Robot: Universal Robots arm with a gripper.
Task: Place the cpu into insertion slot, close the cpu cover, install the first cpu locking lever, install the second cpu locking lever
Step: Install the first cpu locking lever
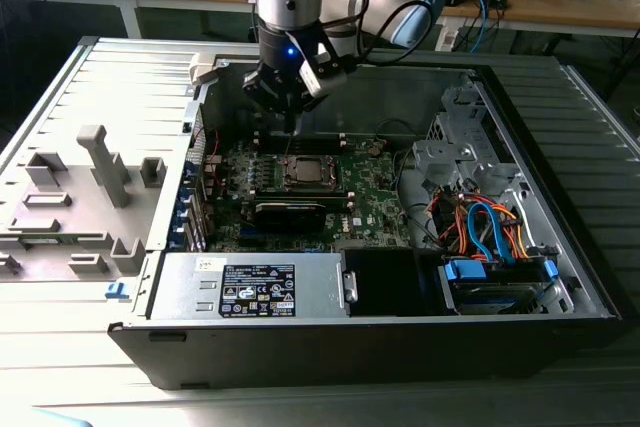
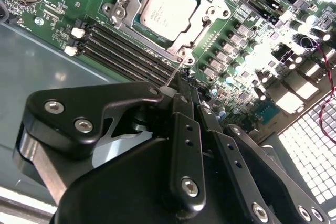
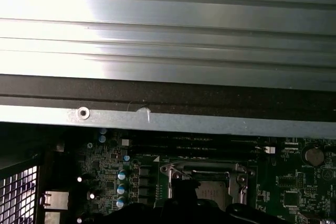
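Chip: grey-topped square cpu (image 2: 168, 10) seated in silver-framed insertion slot (image 2: 207, 30).
Pincer (image 2: 181, 85): black, clenched on a thin wire lever; judged best eased sideways gently.

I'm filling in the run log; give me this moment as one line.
cpu: seated in insertion slot | cpu cover: closed over it | claw: shut, empty, above motherboard beside slot
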